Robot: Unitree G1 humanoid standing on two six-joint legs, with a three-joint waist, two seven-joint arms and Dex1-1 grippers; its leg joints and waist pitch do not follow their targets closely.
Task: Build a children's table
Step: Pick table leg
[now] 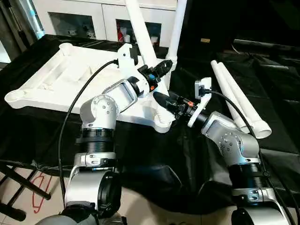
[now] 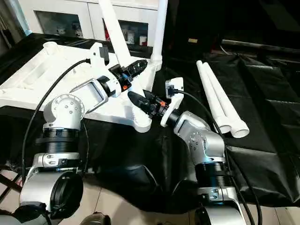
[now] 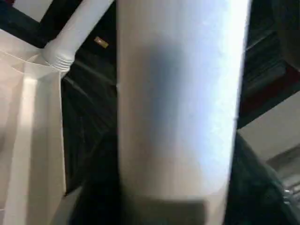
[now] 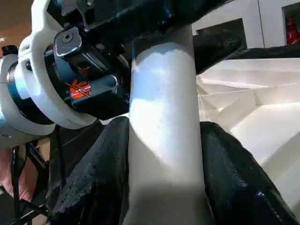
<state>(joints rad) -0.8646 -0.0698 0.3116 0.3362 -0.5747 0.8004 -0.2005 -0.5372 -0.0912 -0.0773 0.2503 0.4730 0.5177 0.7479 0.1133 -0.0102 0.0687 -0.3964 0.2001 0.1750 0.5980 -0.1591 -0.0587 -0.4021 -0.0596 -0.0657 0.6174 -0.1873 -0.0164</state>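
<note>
The white tabletop (image 1: 61, 79) lies underside up on black cloth. One white leg (image 1: 177, 28) stands upright in its far right corner socket. A second leg (image 1: 138, 28) leans over the near right corner socket (image 1: 161, 123). My left gripper (image 1: 161, 68) is shut on this leaning leg partway up. Lower down, just above the socket, my right gripper (image 1: 159, 98) is shut on the same leg. In the right wrist view the leg (image 4: 161, 117) runs between black fingers (image 4: 234, 173) pressed to both sides. The left wrist view has the leg (image 3: 178, 93) very close.
Two loose white legs (image 1: 236, 101) lie side by side on the black cloth to my right. A white glass-door cabinet (image 1: 93, 18) stands behind the table. A black folding frame (image 1: 18, 183) sits on the floor at lower left.
</note>
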